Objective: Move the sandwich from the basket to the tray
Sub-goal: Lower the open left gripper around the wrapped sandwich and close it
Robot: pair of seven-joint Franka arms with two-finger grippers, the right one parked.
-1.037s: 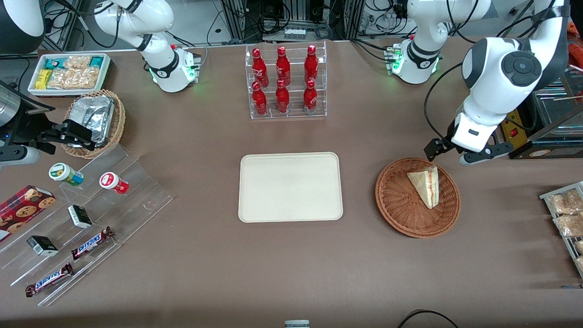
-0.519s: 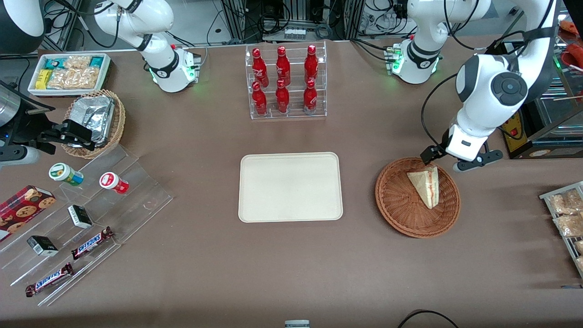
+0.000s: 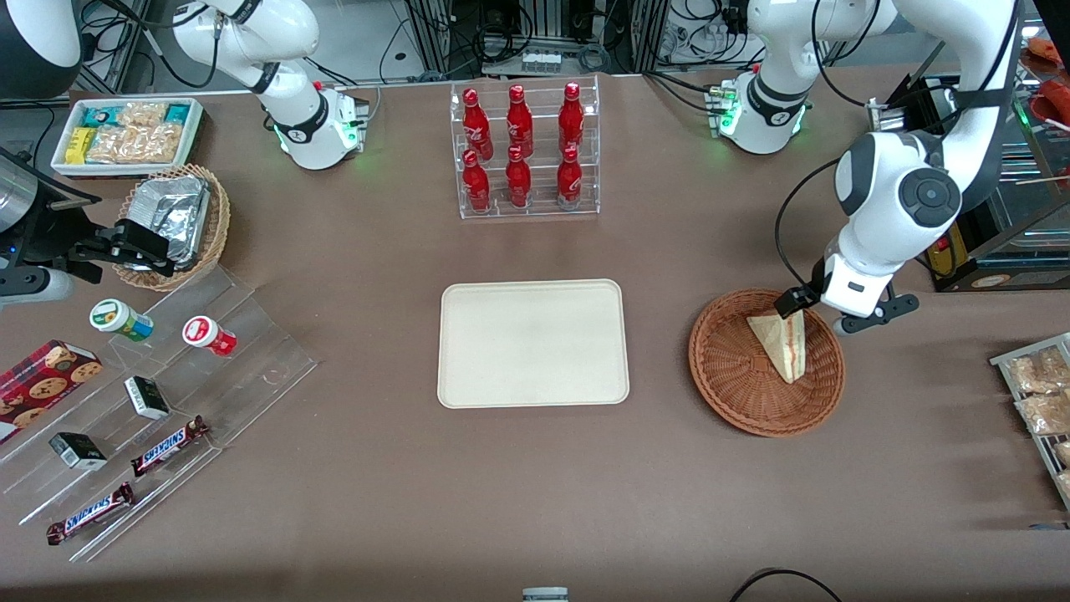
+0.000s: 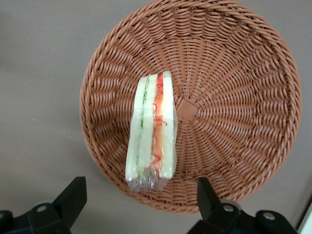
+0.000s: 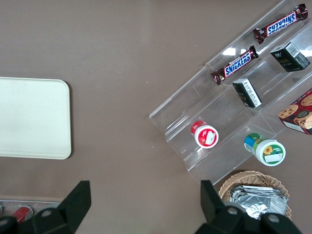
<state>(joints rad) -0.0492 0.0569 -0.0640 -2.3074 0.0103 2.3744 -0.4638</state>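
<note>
1 sandwich [image 3: 782,341] lies in the reddish-brown basket [image 3: 736,393], on the part of the weave farther from the front camera, its red and green filling edge showing in the wrist view [image 4: 151,134]. The basket [image 4: 234,97] sits on the brown table [image 3: 501,485] toward the working arm's end, well apart from the 1 cream tray [image 3: 532,343], which lies bare at the table's middle.

The left arm's gripper [image 3: 815,311] hangs well above the basket, over the sandwich's broad end. Its 2 fingers [image 4: 73,195] stand wide apart, both still high above the sandwich, holding nothing and not touching it.

At the table's edge farthest from the camera a clear rack [image 3: 527,150] holds 6 red bottles [image 3: 518,121] in 2 rows of 3. Toward the parked arm's end are 1 tan wicker basket [image 3: 213,226] with foil packs, 1 white bin of snacks [image 3: 125,134], and a clear stepped stand [image 3: 251,351] with 2 Snickers bars [image 3: 167,445], 2 small dark boxes [image 3: 146,397] and 2 round cups [image 3: 207,334].
</note>
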